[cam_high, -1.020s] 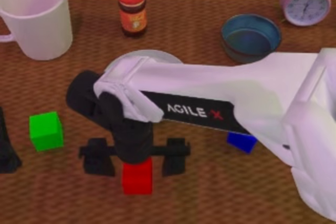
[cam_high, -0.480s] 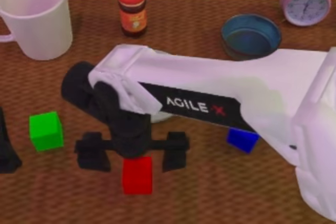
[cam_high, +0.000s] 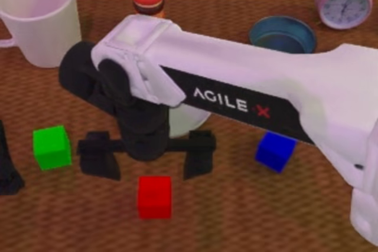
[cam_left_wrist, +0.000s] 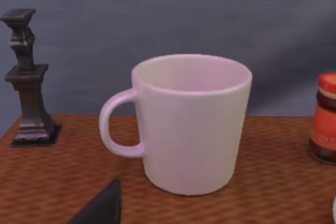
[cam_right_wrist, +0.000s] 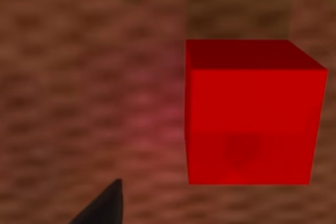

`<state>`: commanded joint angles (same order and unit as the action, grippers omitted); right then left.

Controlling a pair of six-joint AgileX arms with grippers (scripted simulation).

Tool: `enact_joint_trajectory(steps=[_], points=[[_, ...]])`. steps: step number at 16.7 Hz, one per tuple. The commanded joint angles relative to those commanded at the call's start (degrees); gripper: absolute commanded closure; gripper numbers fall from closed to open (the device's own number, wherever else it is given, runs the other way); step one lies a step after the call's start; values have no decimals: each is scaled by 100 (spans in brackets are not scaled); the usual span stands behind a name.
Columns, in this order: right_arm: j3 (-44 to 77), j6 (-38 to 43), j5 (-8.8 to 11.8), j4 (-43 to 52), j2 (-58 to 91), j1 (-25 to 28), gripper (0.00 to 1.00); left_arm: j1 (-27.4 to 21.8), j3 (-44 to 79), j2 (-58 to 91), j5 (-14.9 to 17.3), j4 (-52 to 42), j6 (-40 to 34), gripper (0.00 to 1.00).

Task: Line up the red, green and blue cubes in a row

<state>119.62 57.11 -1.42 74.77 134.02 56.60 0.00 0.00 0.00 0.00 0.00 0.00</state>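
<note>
The right pincer (cam_high: 147, 156) hangs above the worktop (cam_high: 236, 216) with its fingers spread wide and nothing between them, just behind the red cube (cam_high: 155, 196), which sits free near the front edge (about midway along it). The green cube (cam_high: 52, 147) lies towards the left edge, the blue cube (cam_high: 275, 151) right of centre, partly under the right arm. The left pincer (cam_high: 7, 169) is parked at the left edge; I cannot tell whether it is open.
</note>
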Motion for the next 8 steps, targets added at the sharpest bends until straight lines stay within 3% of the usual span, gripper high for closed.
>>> enact_joint_trajectory(steps=[4, 8], points=[[-157, -107, -56, -110, -150, -99, 0, -18, 114, 120, 9, -83, 101, 0], [-1025, -666, -342, -661, -1197, -532, 0, -93, 799, 899, 28, -582, 710, 0]])
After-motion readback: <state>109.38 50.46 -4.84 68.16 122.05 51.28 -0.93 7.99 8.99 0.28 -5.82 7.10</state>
